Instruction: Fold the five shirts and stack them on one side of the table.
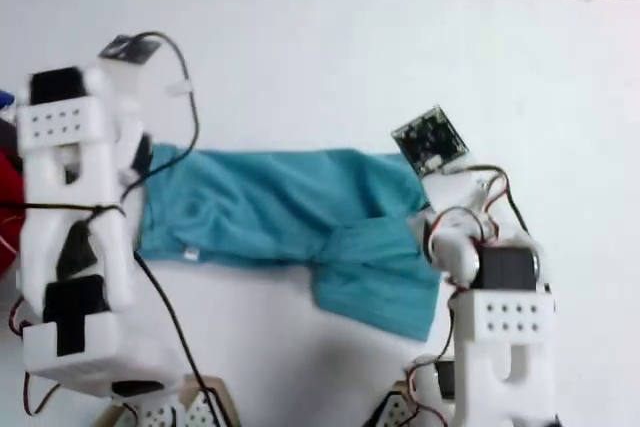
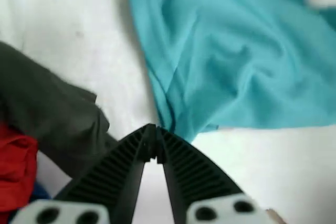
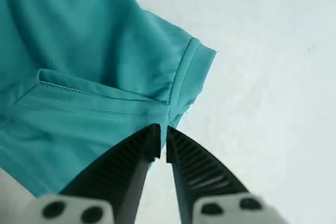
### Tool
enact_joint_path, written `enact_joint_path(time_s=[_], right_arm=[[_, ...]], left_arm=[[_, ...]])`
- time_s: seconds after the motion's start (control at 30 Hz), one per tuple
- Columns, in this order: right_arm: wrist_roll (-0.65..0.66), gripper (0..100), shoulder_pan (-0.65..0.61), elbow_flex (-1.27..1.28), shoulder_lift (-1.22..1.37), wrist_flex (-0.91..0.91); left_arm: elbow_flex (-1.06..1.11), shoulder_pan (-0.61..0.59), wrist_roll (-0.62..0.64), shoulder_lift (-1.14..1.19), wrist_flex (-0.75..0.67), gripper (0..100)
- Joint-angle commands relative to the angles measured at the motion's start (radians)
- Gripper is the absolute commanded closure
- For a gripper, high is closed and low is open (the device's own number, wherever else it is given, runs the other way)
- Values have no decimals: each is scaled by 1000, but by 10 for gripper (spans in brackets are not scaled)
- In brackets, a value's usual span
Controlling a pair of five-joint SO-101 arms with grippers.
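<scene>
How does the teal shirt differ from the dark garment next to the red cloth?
The teal shirt lies spread across the middle of the table; the dark garment sits off to one side, against the red cloth. The teal shirt is laid fairly flat with a sleeve sticking out; the dark garment is a crumpled heap. Both rest on the white table.

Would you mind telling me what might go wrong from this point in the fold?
1. The left gripper and right gripper are each poised to pinch the teal shirt only at its very edge, so the cloth may slip out on a pull.
2. The dark garment and red garment lie close beside the left gripper and might get dragged along.
</scene>
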Motion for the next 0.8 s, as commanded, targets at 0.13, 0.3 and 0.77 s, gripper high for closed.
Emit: enact_joint_path(time_s=[0.13, 0.3, 0.77], right_arm=[[-11, 977, -19, -46, 275, -237], [-12, 978, -82, -91, 518, -298], [-3, 978, -117, -121, 716, -275]], left_arm=[[165, 121, 28, 81, -189, 974], [275, 118, 18, 209, -261, 974], [372, -91, -164, 133, -210, 974]])
